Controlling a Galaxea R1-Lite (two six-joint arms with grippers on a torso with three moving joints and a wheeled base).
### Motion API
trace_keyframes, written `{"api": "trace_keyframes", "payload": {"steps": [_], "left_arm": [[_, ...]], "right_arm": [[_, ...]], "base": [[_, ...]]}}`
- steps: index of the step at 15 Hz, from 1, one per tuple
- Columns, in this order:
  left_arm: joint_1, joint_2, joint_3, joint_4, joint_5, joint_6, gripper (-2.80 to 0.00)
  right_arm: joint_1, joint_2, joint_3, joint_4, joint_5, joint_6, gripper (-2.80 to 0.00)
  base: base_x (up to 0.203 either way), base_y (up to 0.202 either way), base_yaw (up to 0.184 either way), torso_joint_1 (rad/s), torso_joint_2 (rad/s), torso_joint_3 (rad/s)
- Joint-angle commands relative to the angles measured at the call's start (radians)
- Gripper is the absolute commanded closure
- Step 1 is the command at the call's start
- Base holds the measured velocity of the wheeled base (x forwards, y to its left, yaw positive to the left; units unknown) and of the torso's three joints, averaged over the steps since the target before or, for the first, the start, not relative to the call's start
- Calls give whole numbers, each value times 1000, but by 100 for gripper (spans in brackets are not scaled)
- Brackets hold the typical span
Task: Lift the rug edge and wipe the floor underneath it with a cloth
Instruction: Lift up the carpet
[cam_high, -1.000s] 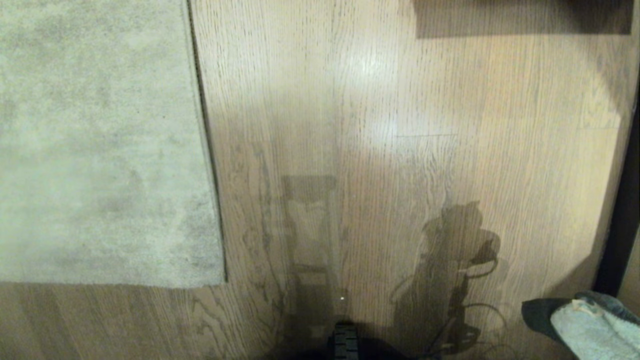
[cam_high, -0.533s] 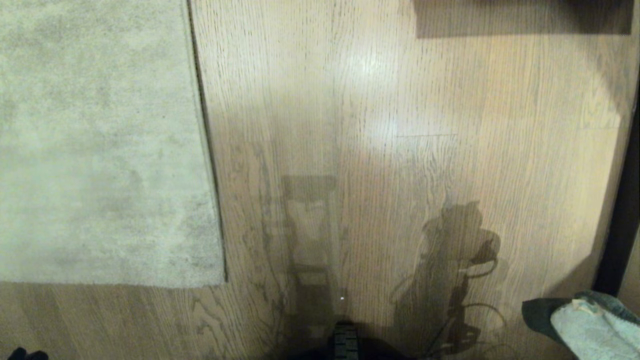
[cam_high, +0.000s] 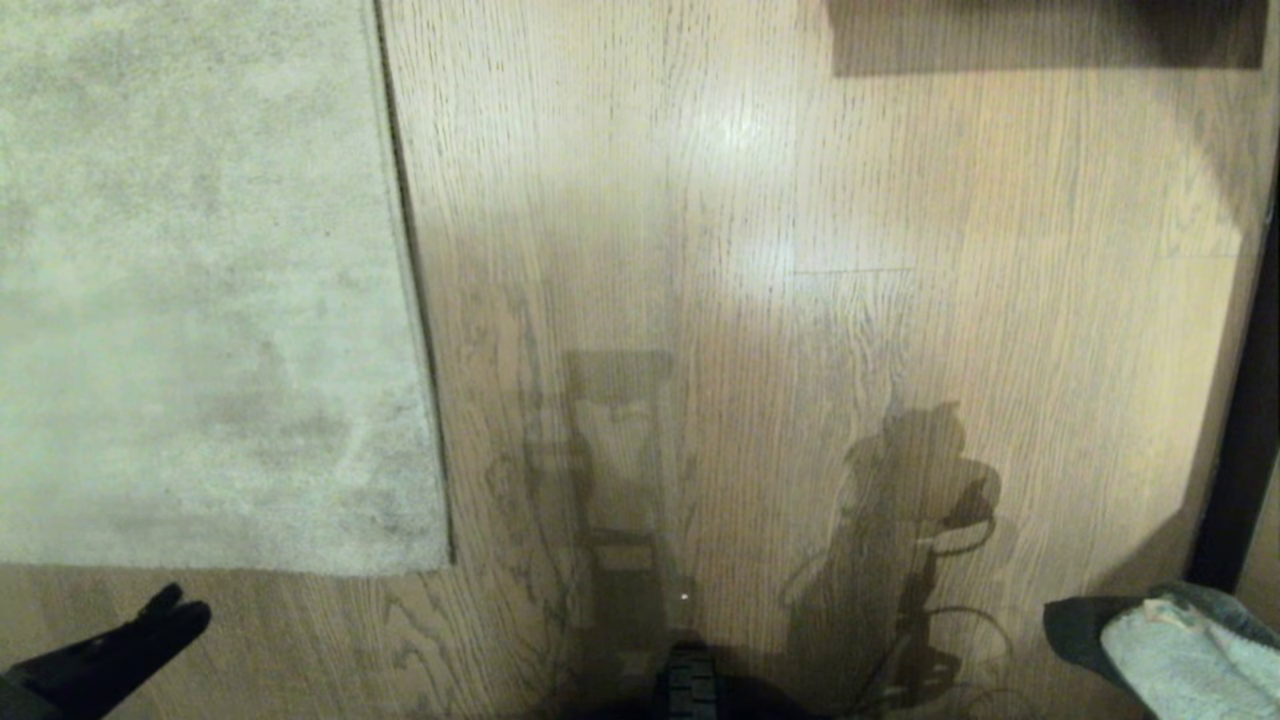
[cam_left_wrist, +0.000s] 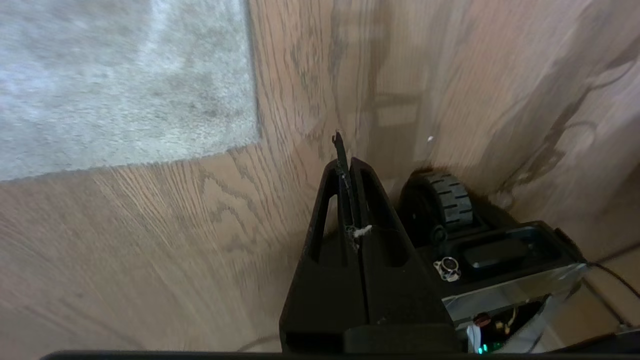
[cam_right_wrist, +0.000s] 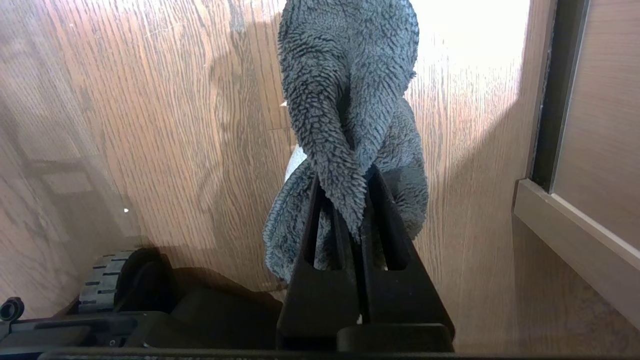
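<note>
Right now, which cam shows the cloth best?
Right wrist view: the cloth fills the centre, pinched in the shut right gripper. Head view catches only a pale and dark piece of it at the lower right corner. Left wrist view shows none of it.

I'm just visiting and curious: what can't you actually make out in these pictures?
- The floor under the rug edge: hidden by the flat rug in the head view.
- The cloth: partly cut off by the head view's corner.
- The dark shape at that view's top: cut off, unidentifiable.
</note>
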Motion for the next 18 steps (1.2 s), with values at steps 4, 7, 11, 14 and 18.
{"api": "trace_keyframes", "payload": {"steps": [4,7,11,14,18], "left_arm": [[-8,412,-123,-64,8,29,0],[-11,559,-154,-147,34,85,0],[-68,735,-156,-361,123,94,-280],[-116,813,-195,-386,227,96,-280],[-172,892,-236,-387,398,96,-280]], "right_arm": [[0,1,0,0,0,0,0],[0,1,0,0,-1,1,0],[0,1,0,0,1,1,0],[0,1,0,0,-1,1,0],[0,1,0,0,1,0,0]], "base": [[0,0,0,0,0,0],[0,0,0,0,0,0],[0,0,0,0,0,0],[0,0,0,0,0,0],[0,0,0,0,0,0]]}}
